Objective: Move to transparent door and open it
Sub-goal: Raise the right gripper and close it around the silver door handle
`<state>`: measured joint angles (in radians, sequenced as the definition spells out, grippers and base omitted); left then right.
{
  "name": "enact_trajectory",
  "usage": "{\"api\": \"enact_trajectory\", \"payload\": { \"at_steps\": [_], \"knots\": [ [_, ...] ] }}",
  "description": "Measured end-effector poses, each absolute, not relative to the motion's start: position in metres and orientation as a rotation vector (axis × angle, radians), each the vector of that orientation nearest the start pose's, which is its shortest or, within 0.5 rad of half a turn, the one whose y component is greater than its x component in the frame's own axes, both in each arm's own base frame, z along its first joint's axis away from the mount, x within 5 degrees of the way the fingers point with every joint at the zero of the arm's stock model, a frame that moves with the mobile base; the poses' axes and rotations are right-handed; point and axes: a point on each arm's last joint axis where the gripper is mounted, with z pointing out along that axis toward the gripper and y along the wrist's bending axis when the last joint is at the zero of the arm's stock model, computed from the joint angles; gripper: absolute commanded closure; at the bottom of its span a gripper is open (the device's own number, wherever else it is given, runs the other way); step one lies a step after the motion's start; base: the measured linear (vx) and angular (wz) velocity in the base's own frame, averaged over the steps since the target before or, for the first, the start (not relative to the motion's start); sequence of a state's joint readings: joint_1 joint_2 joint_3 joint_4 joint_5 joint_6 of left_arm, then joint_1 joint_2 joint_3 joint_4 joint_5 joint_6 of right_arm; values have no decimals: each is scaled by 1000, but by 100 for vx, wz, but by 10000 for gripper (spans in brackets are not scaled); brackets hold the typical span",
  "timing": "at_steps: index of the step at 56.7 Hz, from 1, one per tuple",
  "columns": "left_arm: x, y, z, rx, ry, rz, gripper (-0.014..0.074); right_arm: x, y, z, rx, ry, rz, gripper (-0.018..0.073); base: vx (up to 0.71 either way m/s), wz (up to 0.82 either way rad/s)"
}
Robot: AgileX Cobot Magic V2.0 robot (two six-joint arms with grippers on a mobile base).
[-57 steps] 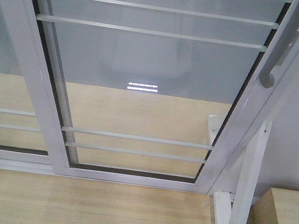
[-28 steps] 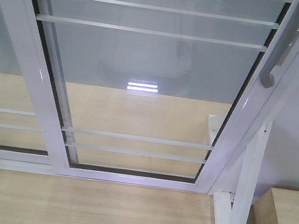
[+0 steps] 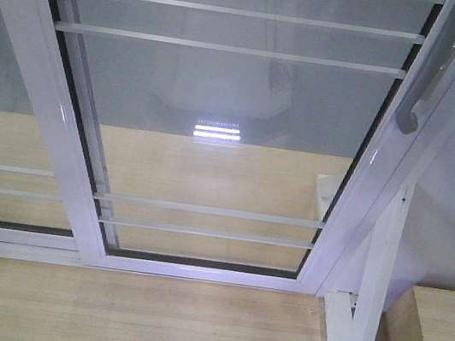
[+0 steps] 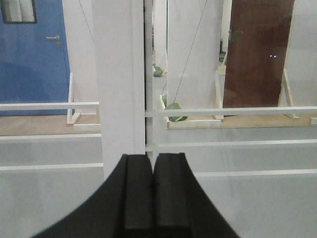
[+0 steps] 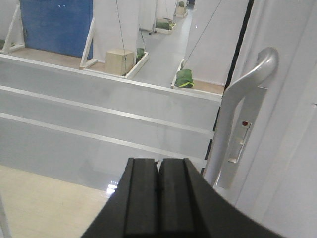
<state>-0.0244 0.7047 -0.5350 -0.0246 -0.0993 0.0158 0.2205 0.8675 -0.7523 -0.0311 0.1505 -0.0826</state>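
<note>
transparent door (image 3: 221, 100) stood ahead, grey handle (image 5: 240, 104) on its right stile | right fingers (image 5: 141, 198) were pressed together, empty, near handle, not touching | left fingers (image 4: 137, 193) were pressed together, empty, facing white upright (image 4: 119, 74)

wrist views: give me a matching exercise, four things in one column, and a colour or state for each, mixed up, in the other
Things:
1. door handle
2. left pincer
3. far left door behind the glass, left wrist view
4. far right door behind the glass, left wrist view

Colour or state:
a. brown
b. shut, pads together
c. grey and curved
d. blue

Pairs: 1-c, 2-b, 3-d, 4-a
</note>
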Motion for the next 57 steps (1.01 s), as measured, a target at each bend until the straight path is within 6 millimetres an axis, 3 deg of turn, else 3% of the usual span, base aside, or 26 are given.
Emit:
{"api": "enact_trajectory", "payload": {
  "at_steps": [7, 15, 27, 34, 45, 57],
  "knots": [
    [190, -4, 344, 9, 1577, -23, 603, 219, 49, 356, -295, 1755, 73, 561, 0, 0],
    [219, -5, 338, 8, 1578, -21, 603, 243, 54, 344, -296, 1745, 76, 561, 0, 0],
    [229, -5, 332, 7, 1574, -19, 591, 253, 57, 333, -302, 1774, 76, 549, 0, 0],
    [229, -5, 334, 7, 1562, -19, 551, 254, 57, 333, -302, 1773, 76, 490, 0, 0],
    [229, -5, 334, 7, 1562, -19, 421, 254, 57, 333, -302, 1773, 76, 241, 0, 0],
    [229, -5, 335, 7, 1547, -19, 144, 254, 57, 333, -302, 1773, 76, -124, 0, 0]
  ]
}}
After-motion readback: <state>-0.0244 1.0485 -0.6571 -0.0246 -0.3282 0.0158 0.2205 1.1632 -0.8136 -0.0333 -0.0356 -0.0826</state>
